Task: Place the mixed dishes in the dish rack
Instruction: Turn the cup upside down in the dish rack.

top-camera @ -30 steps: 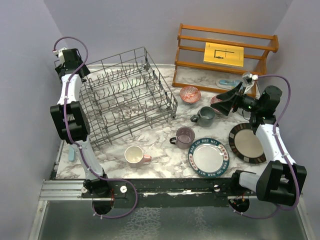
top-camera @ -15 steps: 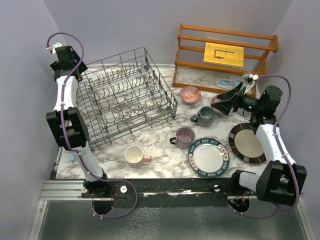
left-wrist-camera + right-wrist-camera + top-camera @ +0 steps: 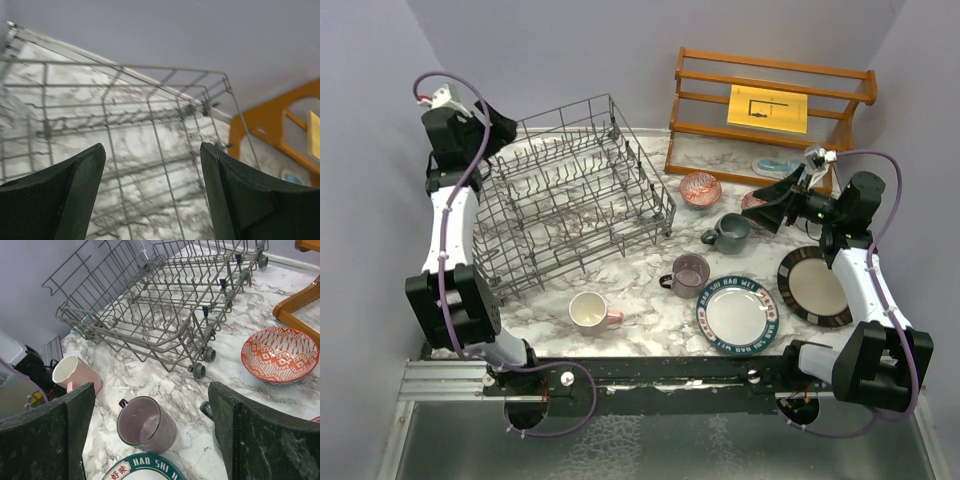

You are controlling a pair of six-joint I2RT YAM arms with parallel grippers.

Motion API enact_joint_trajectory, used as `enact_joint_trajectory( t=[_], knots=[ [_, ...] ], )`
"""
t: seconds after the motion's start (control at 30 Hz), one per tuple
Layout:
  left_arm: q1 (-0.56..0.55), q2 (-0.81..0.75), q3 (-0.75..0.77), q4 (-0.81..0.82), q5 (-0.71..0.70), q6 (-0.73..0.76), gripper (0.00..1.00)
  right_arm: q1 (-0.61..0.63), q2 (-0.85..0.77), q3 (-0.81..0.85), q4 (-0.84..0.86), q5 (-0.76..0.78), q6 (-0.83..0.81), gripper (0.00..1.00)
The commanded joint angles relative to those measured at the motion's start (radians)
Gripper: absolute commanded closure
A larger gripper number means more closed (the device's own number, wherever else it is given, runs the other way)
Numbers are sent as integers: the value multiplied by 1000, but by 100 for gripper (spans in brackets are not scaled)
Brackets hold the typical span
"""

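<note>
Two claws, top view: the left claw (image 3: 500, 125) hangs with its fingers spread and nothing between them, over the far left corner of the dish rack (image 3: 580, 195). The right claw (image 3: 760, 203) is also spread and holds nothing. It is raised in front of the wooden shelf (image 3: 770, 100).
Rack, top view: it stands at an angle on the left half of the worktop (image 3: 640, 270).
Dishes, top view: most lie on the worktop, right of the rack or in front of it. A red bowl (image 3: 700, 188) is nearest the shelf, with a grey mug (image 3: 730, 232) just in front of it. Next comes a mauve mug (image 3: 690, 273), and a pink mug (image 3: 590, 312) stands upright. A blue-rimmed plate (image 3: 737, 314) and a dark-rimmed plate (image 3: 813, 285) lie side by side.
Shelf, top view: a yellow card (image 3: 767, 108) leans on it.
Left wrist view: the left claw (image 3: 151, 150) is spread wide and looks down into the rack's wire grid (image 3: 150, 67). The orange shelf (image 3: 260, 125) shows at the right edge.
Right wrist view: the right claw (image 3: 150, 390) is spread wide, with the mauve mug (image 3: 145, 425) upright on the worktop between its fingers, untouched. The pink mug (image 3: 75, 372) is to the left, the red bowl (image 3: 280, 354) to the right, and the rack (image 3: 165, 305) beyond. The rim of the blue-rimmed plate (image 3: 142, 467) shows at the bottom.
</note>
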Motion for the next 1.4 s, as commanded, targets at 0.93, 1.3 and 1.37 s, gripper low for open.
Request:
enact_joint_trajectory(
  t=[0.93, 1.3, 1.37],
  knots=[
    [-864, -466, -850, 854, 199, -261, 21, -18, 28, 66, -628, -264, -957, 0],
    [-961, -428, -796, 731, 141, -158, 22, -17, 73, 202, -878, -15, -1183, 0],
    [-962, -436, -798, 716, 129, -146, 22, -12, 100, 249, -998, -40, -1283, 0]
  ],
)
